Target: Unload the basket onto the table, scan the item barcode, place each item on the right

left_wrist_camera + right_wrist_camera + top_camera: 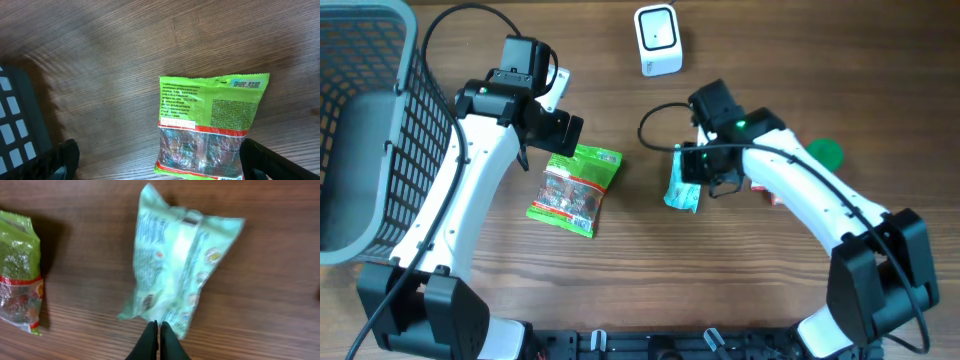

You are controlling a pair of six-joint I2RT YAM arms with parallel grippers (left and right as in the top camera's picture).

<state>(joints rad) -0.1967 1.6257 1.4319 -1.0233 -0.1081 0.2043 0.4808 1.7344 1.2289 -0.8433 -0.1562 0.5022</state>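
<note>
A pale teal packet (682,188) (175,265) lies at the table's middle, blurred in the right wrist view. My right gripper (694,166) (159,326) is shut, its two black fingertips pressed together above the packet's near edge. A green snack bag (576,187) (210,125) with red stripes and a clear window lies flat left of centre. My left gripper (556,128) (160,162) hovers over the bag's top end, wide open; one finger (62,160) stands far to the bag's left and the other borders the bag's right side. The white barcode scanner (658,40) stands at the table's far edge.
A grey mesh basket (380,130) fills the left side. A green object (826,152) and something red (770,197) lie partly under my right arm. A black cable (655,118) loops beside the right wrist.
</note>
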